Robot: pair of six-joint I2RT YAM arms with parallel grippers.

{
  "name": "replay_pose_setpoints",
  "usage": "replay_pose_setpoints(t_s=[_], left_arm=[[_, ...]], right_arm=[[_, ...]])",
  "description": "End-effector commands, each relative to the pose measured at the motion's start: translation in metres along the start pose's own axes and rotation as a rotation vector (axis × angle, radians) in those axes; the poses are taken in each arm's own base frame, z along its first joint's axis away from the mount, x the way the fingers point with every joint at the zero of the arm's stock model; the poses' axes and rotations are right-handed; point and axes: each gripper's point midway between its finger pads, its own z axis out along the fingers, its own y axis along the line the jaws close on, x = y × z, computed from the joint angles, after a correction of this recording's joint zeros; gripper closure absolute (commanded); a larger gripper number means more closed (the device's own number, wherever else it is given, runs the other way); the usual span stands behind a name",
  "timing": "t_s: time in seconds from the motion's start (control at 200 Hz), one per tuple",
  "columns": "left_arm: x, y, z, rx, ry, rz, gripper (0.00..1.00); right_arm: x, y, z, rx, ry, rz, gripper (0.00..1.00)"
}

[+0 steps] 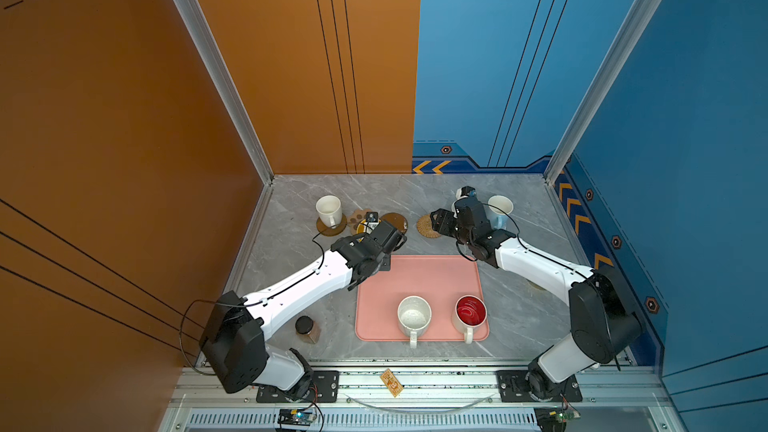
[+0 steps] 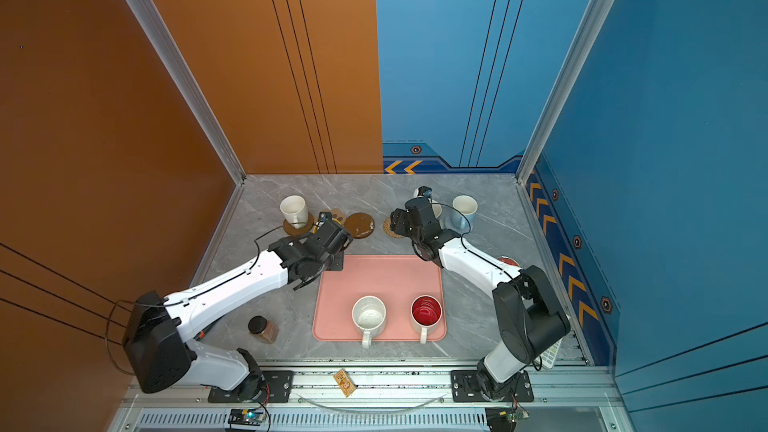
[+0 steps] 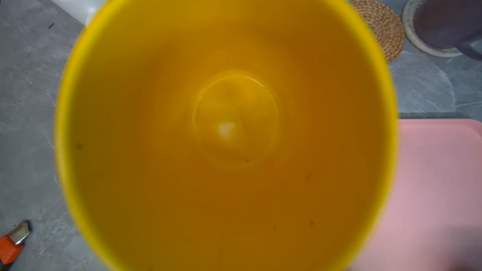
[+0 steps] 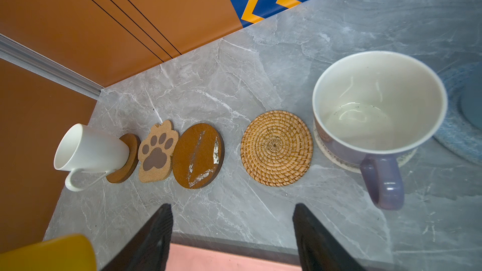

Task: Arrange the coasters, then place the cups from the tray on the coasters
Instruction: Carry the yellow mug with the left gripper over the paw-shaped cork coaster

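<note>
Three handled mugs (image 1: pixel 328 207) sit on the rowed coasters (image 4: pixel 276 148), your left gripper (image 1: pixel 370 221) pinches the glossy yellow mug (image 3: pixel 234 126) near the bare tan paw-shaped coaster (image 4: pixel 156 149), your right gripper (image 4: pixel 232 211) is spread and empty, and the speckled white mug (image 1: pixel 414 315) and red-lined white mug (image 1: pixel 471 311) wait on the pink rectangular tray (image 1: pixel 415 276).

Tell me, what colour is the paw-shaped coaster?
The paw-shaped coaster is tan with greyish-brown paw pads; the right wrist view shows it best.

The mug (image 3: pixel 227 126) is yellow, the tray (image 1: pixel 415 280) pink.
</note>
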Motion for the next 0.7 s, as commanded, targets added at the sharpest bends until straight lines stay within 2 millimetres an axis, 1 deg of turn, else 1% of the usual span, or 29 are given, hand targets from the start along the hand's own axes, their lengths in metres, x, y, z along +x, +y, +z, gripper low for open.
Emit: replay_pose_setpoints(t_s=[0.0, 0.075, 0.185, 0.325, 0.431, 0.511, 0.616, 0.696], left_arm=[[-0.044, -0.006, 0.007, 0.032, -0.073, -0.011, 1.0], [-0.054, -0.005, 0.023, 0.025, -0.063, -0.014, 1.0], [-0.068, 0.0, 0.045, 0.002, -0.043, -0.012, 1.0], [-0.078, 0.016, 0.069, -0.046, -0.023, -0.034, 1.0], [-0.085, 0.033, 0.083, -0.079, -0.012, -0.055, 1.0], [-0.087, 0.043, 0.092, -0.096, 0.001, -0.077, 1.0], [-0.089, 0.044, 0.103, -0.084, 0.014, -0.092, 1.0], [-0.093, 0.042, 0.106, -0.077, 0.009, -0.088, 1.0]], right_arm=[[-0.016, -0.002, -0.011, -0.001, -0.043, -0.005, 0.29], [-0.017, -0.005, -0.012, 0.001, -0.043, 0.002, 0.28], [-0.019, -0.005, -0.017, -0.004, -0.039, 0.0, 0.29], [-0.019, -0.005, -0.023, -0.009, -0.051, 0.003, 0.29], [-0.017, -0.002, -0.025, -0.022, -0.044, 0.006, 0.29], [-0.016, 0.001, -0.026, -0.027, -0.047, 0.004, 0.28], [-0.015, 0.005, -0.026, -0.04, -0.05, 0.002, 0.29], [-0.014, 0.007, -0.025, -0.042, -0.045, 0.001, 0.29]])
